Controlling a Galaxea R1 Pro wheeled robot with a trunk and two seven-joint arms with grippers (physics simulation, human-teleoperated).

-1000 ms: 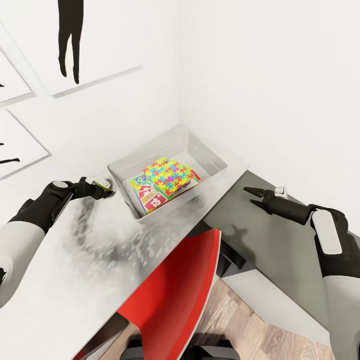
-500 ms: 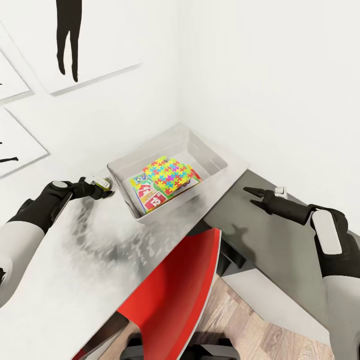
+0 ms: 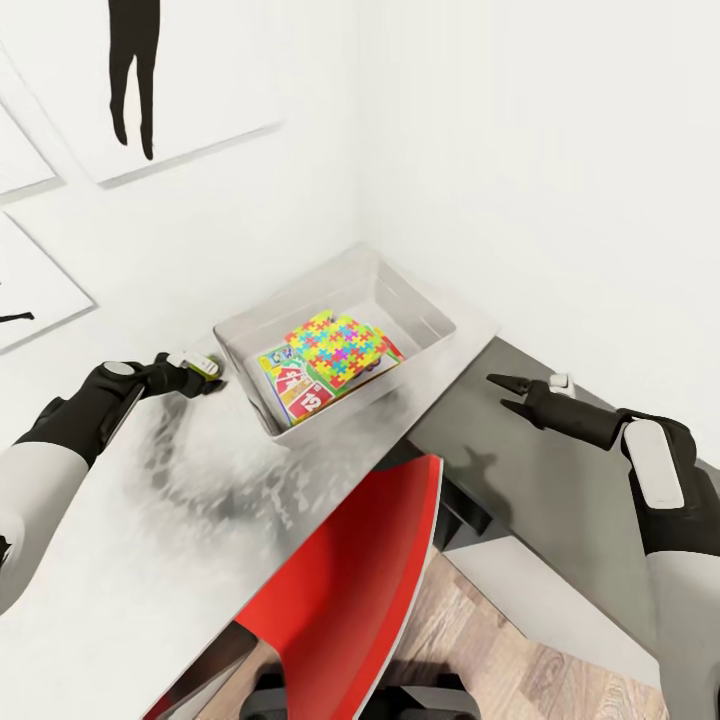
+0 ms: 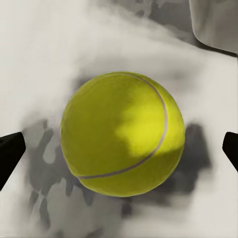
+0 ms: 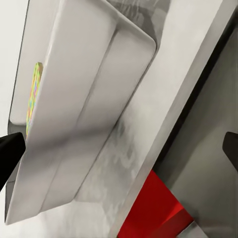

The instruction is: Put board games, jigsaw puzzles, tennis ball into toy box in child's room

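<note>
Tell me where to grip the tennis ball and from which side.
Grip the tennis ball across its widest middle. It is round, so no side is better by shape. The left gripper is open with one fingertip on each side of the ball. Closing from there looks simplest. The toy box is close beside it.

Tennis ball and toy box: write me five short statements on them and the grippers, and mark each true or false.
1. The tennis ball lies on the table, between the open fingers of the left gripper. True.
2. The toy box is empty. False: a jigsaw puzzle and a board game lie inside it.
3. The right gripper holds a board game. False: it is open and holds nothing.
4. The ball sits outside the toy box, near its wall. True.
5. The jigsaw puzzle lies under the board game. False: the puzzle lies on top.
</note>
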